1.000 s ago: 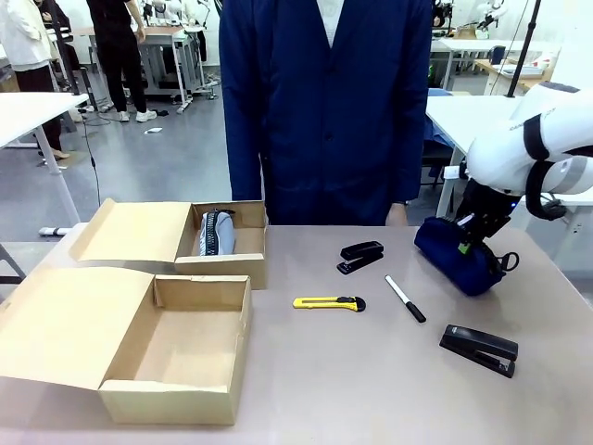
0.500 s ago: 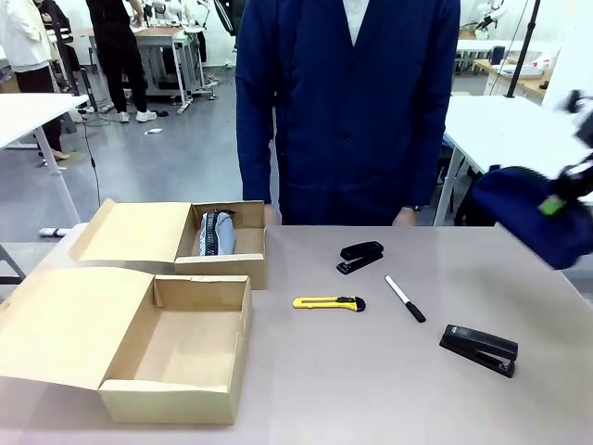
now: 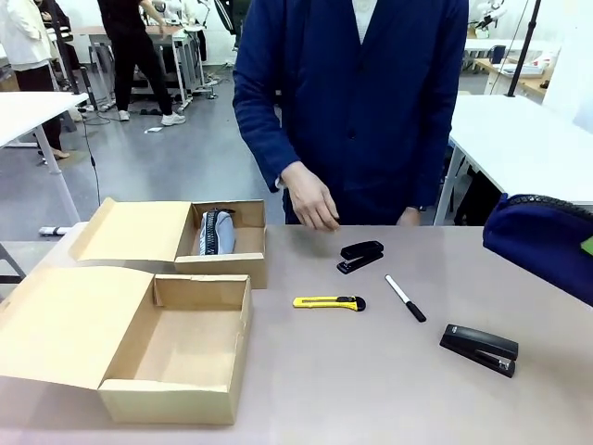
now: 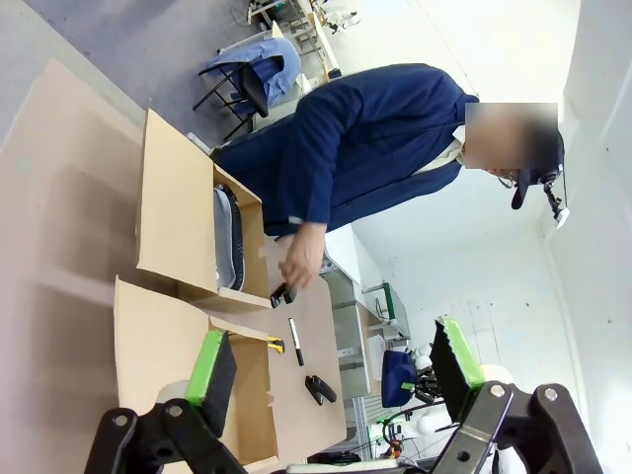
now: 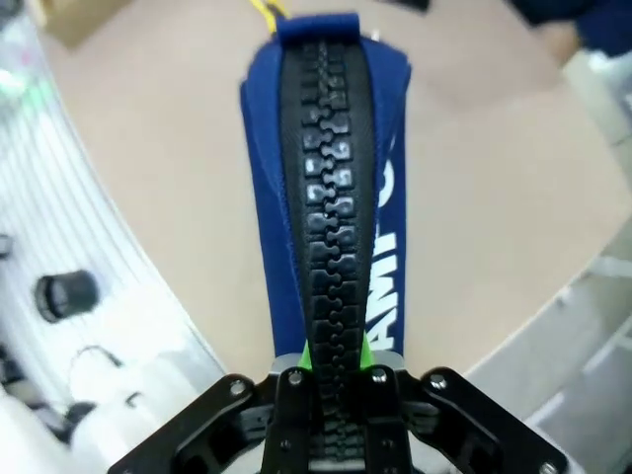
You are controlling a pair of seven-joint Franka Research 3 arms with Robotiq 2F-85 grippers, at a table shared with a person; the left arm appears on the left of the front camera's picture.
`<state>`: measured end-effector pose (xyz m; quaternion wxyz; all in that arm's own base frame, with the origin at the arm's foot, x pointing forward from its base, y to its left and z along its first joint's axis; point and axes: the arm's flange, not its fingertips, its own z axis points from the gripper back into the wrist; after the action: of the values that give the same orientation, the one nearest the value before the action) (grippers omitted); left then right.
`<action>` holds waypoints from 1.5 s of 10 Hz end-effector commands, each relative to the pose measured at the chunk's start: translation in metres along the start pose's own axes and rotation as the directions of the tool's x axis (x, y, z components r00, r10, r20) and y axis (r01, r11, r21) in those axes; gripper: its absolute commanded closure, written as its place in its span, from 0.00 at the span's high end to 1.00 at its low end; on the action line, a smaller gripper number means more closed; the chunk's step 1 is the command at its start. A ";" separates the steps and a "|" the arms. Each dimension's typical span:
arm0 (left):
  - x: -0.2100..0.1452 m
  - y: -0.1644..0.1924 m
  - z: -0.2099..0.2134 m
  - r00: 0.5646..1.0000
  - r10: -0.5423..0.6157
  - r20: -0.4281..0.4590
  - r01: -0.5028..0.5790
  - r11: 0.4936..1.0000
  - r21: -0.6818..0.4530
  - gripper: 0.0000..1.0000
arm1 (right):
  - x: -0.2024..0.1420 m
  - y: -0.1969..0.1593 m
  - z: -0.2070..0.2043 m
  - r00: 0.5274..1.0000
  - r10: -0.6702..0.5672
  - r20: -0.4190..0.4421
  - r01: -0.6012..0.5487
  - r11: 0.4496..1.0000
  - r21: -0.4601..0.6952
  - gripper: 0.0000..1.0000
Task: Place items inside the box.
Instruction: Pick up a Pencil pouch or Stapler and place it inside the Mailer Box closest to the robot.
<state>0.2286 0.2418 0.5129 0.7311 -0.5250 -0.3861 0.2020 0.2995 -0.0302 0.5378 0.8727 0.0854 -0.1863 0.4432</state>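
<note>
My right gripper [image 5: 331, 373] is shut on the navy pouch with white lettering [image 5: 326, 188], gripping it along its black zip. The pouch [image 3: 542, 243] hangs above the table's right edge. On the table lie a yellow utility knife [image 3: 328, 303], a white pen with black cap [image 3: 405, 298] and two black staplers [image 3: 360, 256] [image 3: 478, 349]. A light grey zip pouch [image 3: 216, 232] stands inside the far box [image 3: 246, 264]. The near box [image 3: 176, 399] holds nothing. My left gripper [image 4: 334, 360] is open, high above the boxes.
The person stands at the far side, one hand [image 3: 310, 202] hovering over the table just left of the far stapler. Both boxes have flaps folded out to the left [image 3: 65, 320]. Other tables and people are farther back.
My right arm has lifted the navy pouch off the table and carried it up and to the right. The person's hand has come forward over the table near the far stapler.
</note>
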 end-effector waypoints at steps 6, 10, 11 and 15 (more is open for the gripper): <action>0.001 -0.001 -0.001 1.000 -0.020 0.010 0.021 1.000 -0.020 1.00 | 0.079 0.048 -0.020 0.990 -0.142 0.013 0.138 0.978 0.154 0.09; 0.001 -0.001 -0.001 1.000 -0.020 0.010 0.021 1.000 -0.020 1.00 | 0.146 0.145 -0.038 0.947 -0.321 -0.030 0.321 0.947 0.016 0.09; 0.001 -0.001 -0.001 1.000 -0.020 0.010 0.021 1.000 -0.020 1.00 | 0.141 0.139 -0.033 0.937 -0.350 0.004 0.350 0.936 0.038 0.09; 0.001 -0.001 -0.001 1.000 -0.020 0.010 0.021 1.000 -0.020 1.00 | 0.139 0.146 -0.036 0.928 -0.371 0.019 0.371 0.928 0.028 0.09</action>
<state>0.2292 0.2419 0.5123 0.7313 -0.5251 -0.3854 0.2023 0.2711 0.1652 0.5604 0.9377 0.1322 -0.1595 0.2790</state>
